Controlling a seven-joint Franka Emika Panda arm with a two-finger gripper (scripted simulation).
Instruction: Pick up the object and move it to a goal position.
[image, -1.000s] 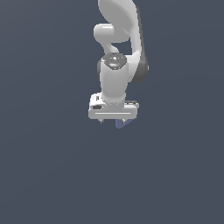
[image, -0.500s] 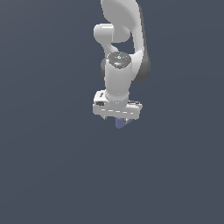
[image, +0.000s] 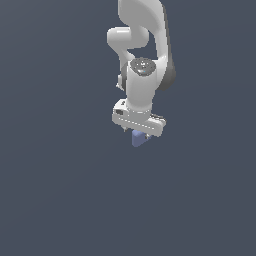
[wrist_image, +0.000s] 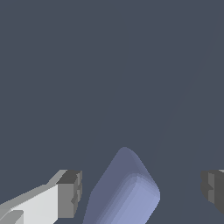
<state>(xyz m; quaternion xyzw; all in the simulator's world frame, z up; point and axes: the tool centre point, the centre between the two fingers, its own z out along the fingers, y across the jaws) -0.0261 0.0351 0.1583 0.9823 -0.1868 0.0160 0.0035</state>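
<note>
Plain dark slate-grey surface (image: 60, 200) all round; tool (wrist_image: 140, 192) spread wide, object (wrist_image: 127, 192) between, ungripped.

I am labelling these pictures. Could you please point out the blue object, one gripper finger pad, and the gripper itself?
blue object (wrist_image: 127, 192): wrist view, on its rounded upper face.
finger pad (wrist_image: 70, 193): wrist view, on the dark pad's face.
gripper (image: 140, 136): exterior view, midway between the fingertips, under the white hand body.
</note>
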